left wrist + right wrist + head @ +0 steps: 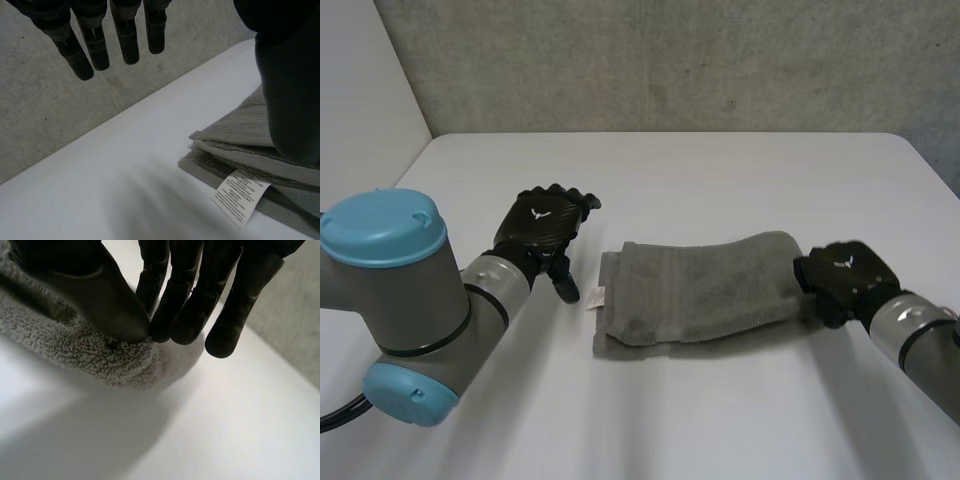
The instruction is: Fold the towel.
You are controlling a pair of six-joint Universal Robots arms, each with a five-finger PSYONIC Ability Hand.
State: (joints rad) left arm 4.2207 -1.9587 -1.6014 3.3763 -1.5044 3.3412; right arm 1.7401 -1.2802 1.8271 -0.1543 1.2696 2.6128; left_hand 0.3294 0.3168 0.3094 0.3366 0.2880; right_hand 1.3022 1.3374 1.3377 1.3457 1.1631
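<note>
Head view: folded towel, long axis left-right, label end leftward

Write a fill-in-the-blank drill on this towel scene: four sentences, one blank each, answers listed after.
1. The folded grey towel lies on a ____ table.
2. The right hand holds the towel's end, pinched between its fingers and ____.
3. The left hand, fingers straight, holds ____.
4. The towel's label sticks out at the end nearest the ____ hand.

Answers: white; thumb; nothing; left
</note>
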